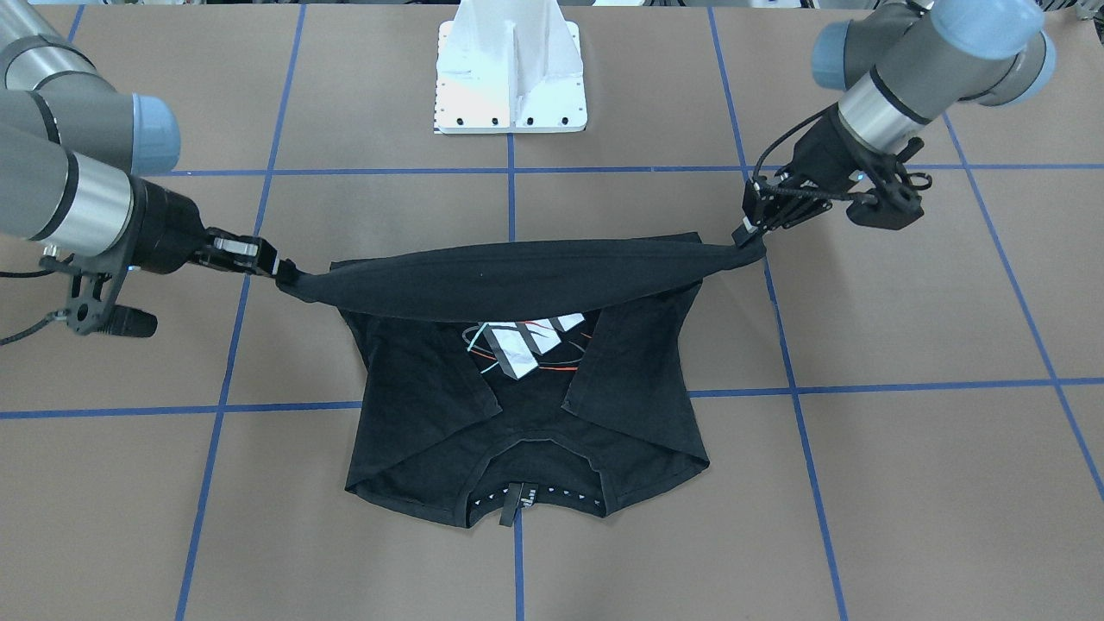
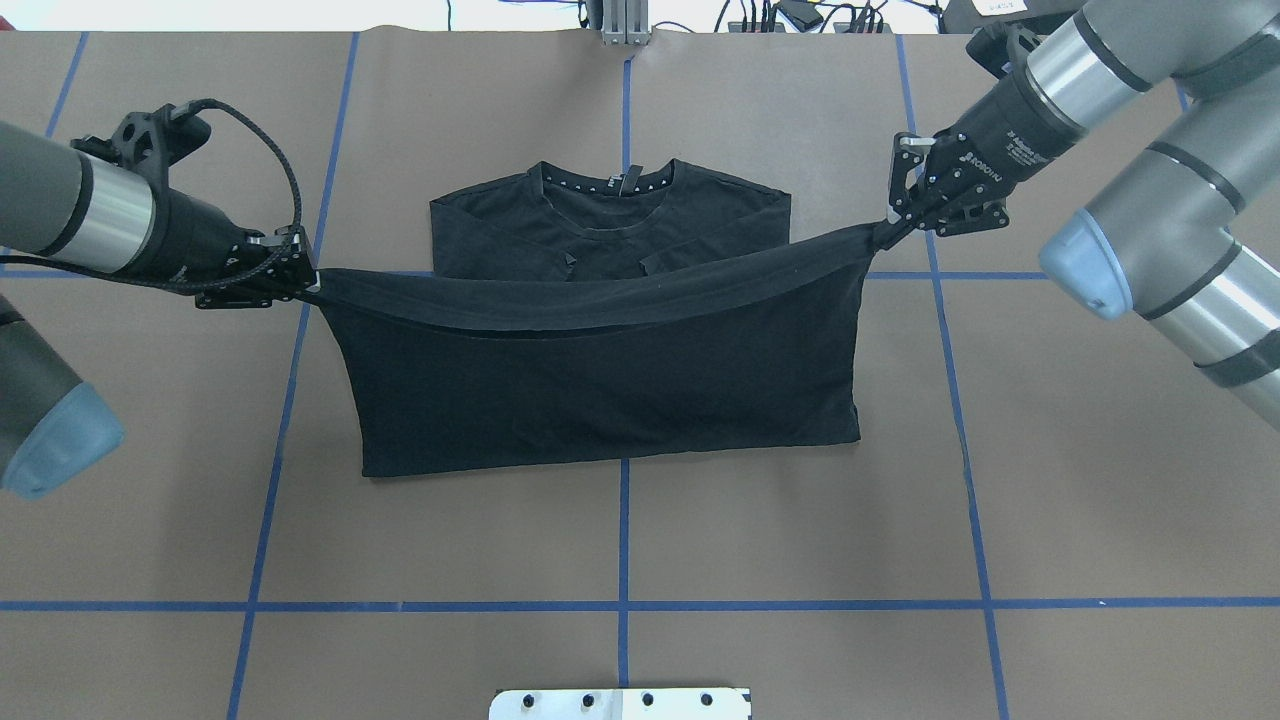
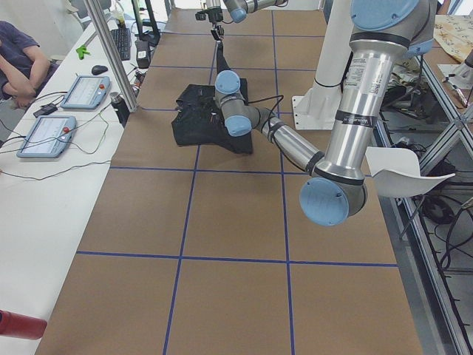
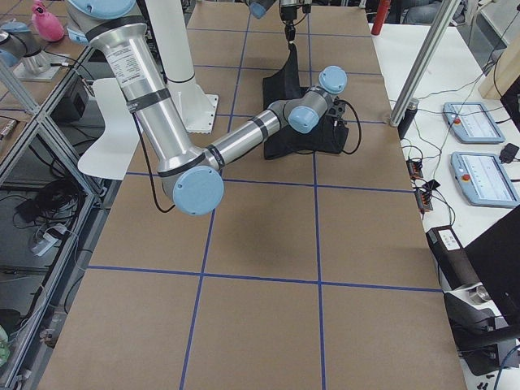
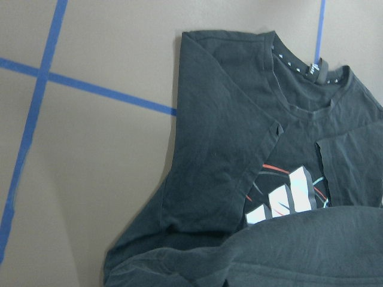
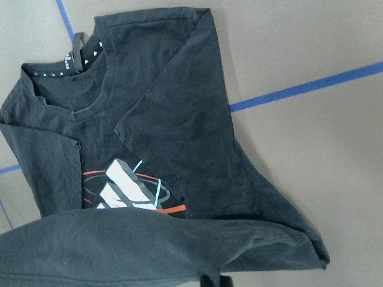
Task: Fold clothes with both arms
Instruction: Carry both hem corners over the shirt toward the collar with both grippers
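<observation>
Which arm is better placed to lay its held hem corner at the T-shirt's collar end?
Right, probably: the right end effector, gripping the black short-sleeved T-shirt, sits nearer the collar than the left end effector.

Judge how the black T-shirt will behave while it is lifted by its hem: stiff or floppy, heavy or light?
Probably floppy: the T-shirt sags between the left gripper and the right gripper. Likely light: two small corner pinches hold the hem up.
</observation>
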You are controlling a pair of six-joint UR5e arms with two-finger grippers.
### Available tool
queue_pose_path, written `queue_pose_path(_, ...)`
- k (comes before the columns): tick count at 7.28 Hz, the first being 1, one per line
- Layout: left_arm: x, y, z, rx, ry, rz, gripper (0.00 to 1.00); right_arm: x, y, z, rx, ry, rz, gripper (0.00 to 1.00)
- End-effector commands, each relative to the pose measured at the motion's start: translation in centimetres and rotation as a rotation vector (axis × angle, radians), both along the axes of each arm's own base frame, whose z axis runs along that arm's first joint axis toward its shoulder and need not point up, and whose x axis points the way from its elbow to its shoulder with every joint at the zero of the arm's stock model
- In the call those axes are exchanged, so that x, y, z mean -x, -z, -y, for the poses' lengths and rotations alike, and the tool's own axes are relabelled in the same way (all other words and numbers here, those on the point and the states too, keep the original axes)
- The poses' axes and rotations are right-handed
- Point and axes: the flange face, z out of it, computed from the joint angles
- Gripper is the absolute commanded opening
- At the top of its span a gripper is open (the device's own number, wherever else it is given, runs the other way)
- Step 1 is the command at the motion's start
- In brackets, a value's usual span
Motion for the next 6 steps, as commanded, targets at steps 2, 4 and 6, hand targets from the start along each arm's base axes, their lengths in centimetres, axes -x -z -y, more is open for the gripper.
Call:
queue_pose_path(2,-2.1,-0.2,4.8,0.009,0.062,0.037,0.00,1.1,0.5,4.0,-0.011,-0.035,-0.032,0.00)
queue_pose_path(4,-3.9,-0.9,8.3,0.016,0.092,0.068,0.00,2.1,-0.1,5.9,-0.003,-0.062,-0.069,0.00)
queue_pose_path(6,-5.6,-1.6,10.9,0.035,0.113,0.099,0.00,2.3,-1.4,6.8,-0.015,-0.064,-0.085,0.00)
